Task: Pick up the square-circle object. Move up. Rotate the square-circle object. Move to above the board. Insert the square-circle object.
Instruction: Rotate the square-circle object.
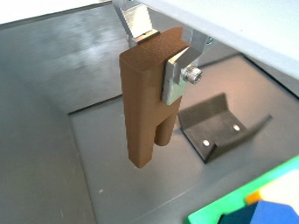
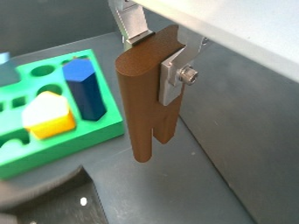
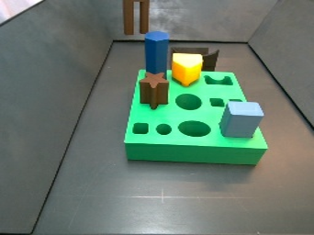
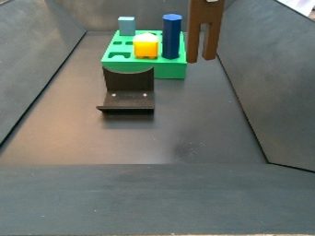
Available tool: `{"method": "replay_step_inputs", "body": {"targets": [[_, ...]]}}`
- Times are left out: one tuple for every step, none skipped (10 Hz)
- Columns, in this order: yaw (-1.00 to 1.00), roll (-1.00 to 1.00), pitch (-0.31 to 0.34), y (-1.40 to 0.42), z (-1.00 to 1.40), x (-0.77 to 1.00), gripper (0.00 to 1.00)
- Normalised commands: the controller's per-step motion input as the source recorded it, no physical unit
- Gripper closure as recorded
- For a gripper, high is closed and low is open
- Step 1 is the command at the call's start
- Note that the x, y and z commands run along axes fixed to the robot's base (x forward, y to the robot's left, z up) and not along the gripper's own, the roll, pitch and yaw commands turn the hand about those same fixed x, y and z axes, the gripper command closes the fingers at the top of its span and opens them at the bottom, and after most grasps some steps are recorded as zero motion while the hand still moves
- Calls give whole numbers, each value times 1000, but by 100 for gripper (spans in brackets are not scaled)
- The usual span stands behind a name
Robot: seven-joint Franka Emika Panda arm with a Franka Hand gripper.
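My gripper point(image 1: 160, 54) is shut on the square-circle object point(image 1: 146, 101), a tall dark brown block that hangs upright with its notched end down. In both wrist views the silver fingers point(image 2: 176, 74) clamp its upper end. In a side view the square-circle object point(image 4: 205, 32) is off the floor, just beside the board point(image 4: 142, 63). In the other side view the square-circle object point(image 3: 136, 14) shows only at the frame's top, behind the board point(image 3: 196, 138). The board point(image 2: 47, 144) is a thick green slab with shaped holes.
On the board stand a blue prism point(image 3: 156, 50), a yellow piece point(image 3: 185, 67), a brown star peg point(image 3: 153, 87) and a light blue cube point(image 3: 243, 118). The dark fixture point(image 4: 127, 97) sits on the floor beside the board. Grey walls enclose the floor.
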Motion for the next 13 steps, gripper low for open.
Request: {"method": "replay_step_inputs", "body": {"targets": [[-1000,-47,9,5,1,0,100],[-948,-52,9,5,1,1,100],[-522,-52,9,5,2,2,100],[-367,-52,9,5,3,2,100],[-189,-252,8,0,-1000,0,100],[-141,-252,8,0,-1000,0,100],[-73,-226,-30,8,-1000,23,100],[-48,-204,-45,10,-1000,24,100],[-37,-190,-58,12,-1000,19,100],[-33,-180,-68,15,-1000,20,100],[-31,-176,-66,18,-1000,22,100],[-30,-174,-62,18,-786,20,100],[-30,-172,-64,18,-614,19,100]]}}
